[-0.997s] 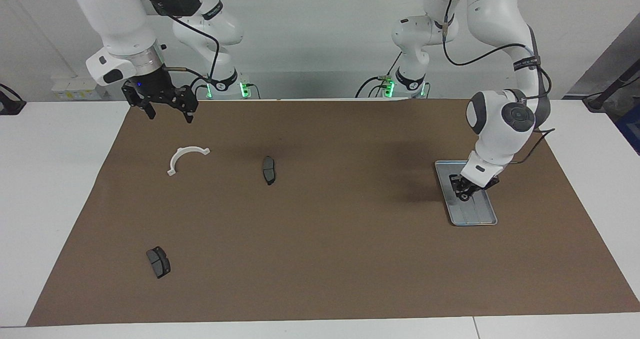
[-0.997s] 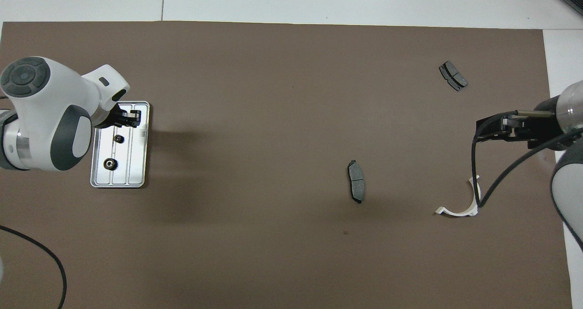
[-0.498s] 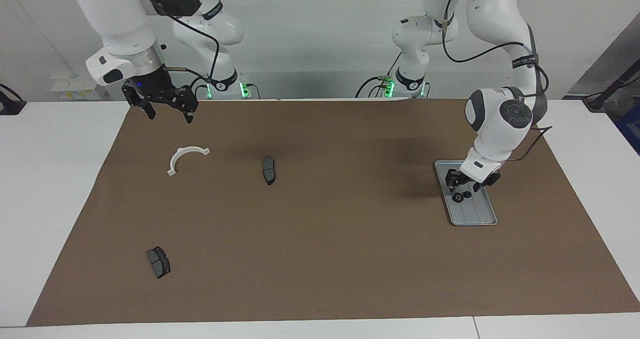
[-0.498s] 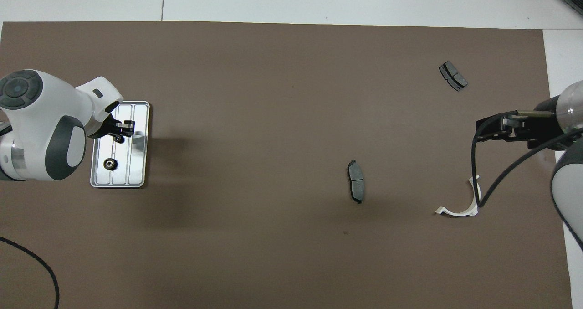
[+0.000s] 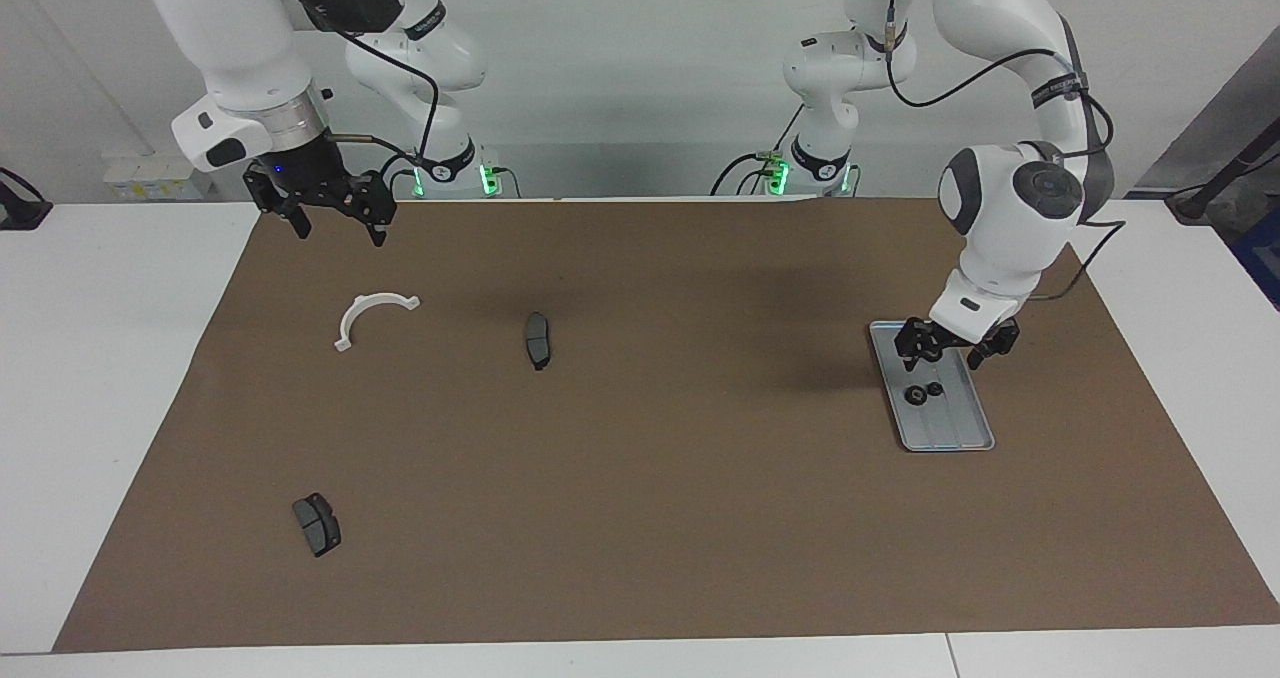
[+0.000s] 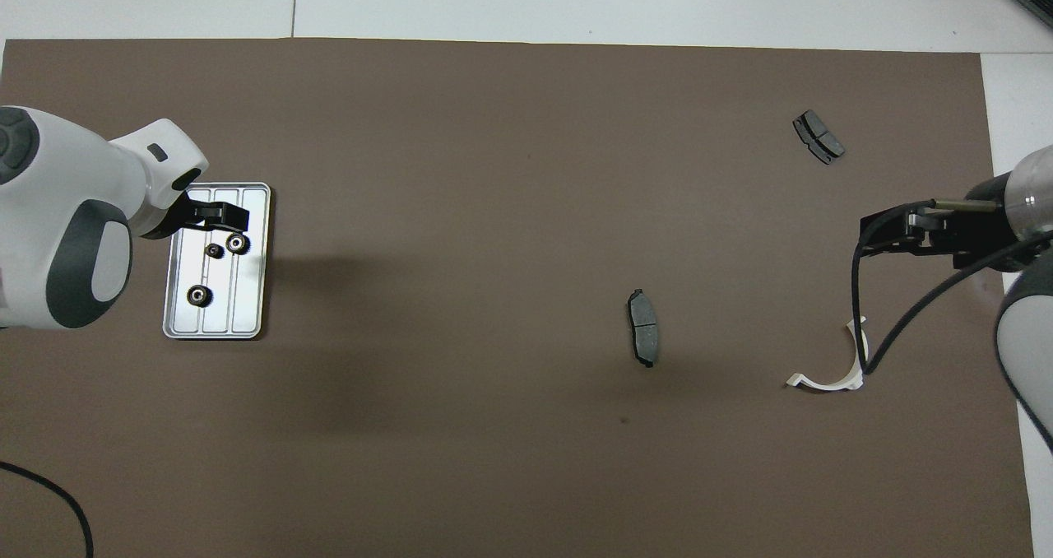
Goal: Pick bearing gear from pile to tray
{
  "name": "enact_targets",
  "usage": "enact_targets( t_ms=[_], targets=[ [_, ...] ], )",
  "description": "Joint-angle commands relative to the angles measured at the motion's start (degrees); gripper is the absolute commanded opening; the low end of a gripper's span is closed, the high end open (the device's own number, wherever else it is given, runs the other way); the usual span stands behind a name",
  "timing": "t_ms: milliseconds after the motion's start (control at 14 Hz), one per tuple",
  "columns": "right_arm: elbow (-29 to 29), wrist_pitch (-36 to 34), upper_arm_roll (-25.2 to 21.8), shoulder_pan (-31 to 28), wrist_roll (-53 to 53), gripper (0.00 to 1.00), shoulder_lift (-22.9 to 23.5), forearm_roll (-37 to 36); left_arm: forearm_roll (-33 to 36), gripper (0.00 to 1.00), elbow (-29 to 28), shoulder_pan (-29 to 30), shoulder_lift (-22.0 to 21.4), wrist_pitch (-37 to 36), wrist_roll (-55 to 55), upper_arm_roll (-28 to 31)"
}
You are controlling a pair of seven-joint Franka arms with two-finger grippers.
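The tray [image 5: 948, 436] [image 6: 249, 311], a ribbed silver-grey metal rectangle with a low rim, lies on the brown mat [image 5: 660, 518] [image 6: 461, 459] toward the left arm's end of the table. Three small black round bearing gears sit inside it. In the overhead view, two of them lie side by side around the tray's middle: one gear [image 6: 238, 244] in the rib lane on the side toward the table's middle, and a second gear [image 6: 215, 250] just beside it in the centre lane. The third gear [image 6: 197, 295] rests alone nearer to the robots, in the lane on the outer side. In the facing view only two gears show clearly, [image 5: 914, 395] and [image 5: 935, 389].

The left gripper [image 5: 955, 351] [image 6: 215, 216] hangs over the end of the tray farther from the robots, its fingers spread apart and holding nothing, clear of the gears below it.

The right gripper [image 5: 336, 226] [image 6: 888, 237] waits in the air over the mat's edge near its own base, fingers spread and empty.

Loose parts lie on the mat at the right arm's end: a white curved half-ring bracket [image 5: 370, 316] [image 6: 835, 369], a dark grey brake pad [image 5: 538, 339] [image 6: 643, 327] nearer the table's middle, and another brake pad [image 5: 317, 524] [image 6: 818, 137] farthest from the robots.
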Motion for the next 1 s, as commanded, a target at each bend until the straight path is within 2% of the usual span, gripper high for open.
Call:
enact_targets(
  t_ms=[0, 214, 498, 926],
  targets=[
    [-1.79, 1.58, 0.00, -0.22, -1.06, 1.00, -1.35, 1.45, -4.69, 1.00, 7.26, -0.54, -1.47, -10.06, 0.58, 0.36],
    [-1.79, 1.58, 0.00, -0.22, -1.06, 1.00, -1.35, 1.45, -5.24, 1.00, 11.67, -0.10, -5.15, -18.06, 0.59, 0.62],
    [-1.79, 1.58, 0.00, -0.22, -1.06, 1.00, -1.35, 1.45, -4.71, 1.00, 14.31, -0.01, -8.77, -24.66, 0.58, 0.98],
    [-1.79, 1.58, 0.00, -0.22, -1.06, 1.00, -1.35, 1.45, -4.97, 1.00, 15.81, -0.10, -10.44, -26.70, 0.50, 0.98]
  ],
)
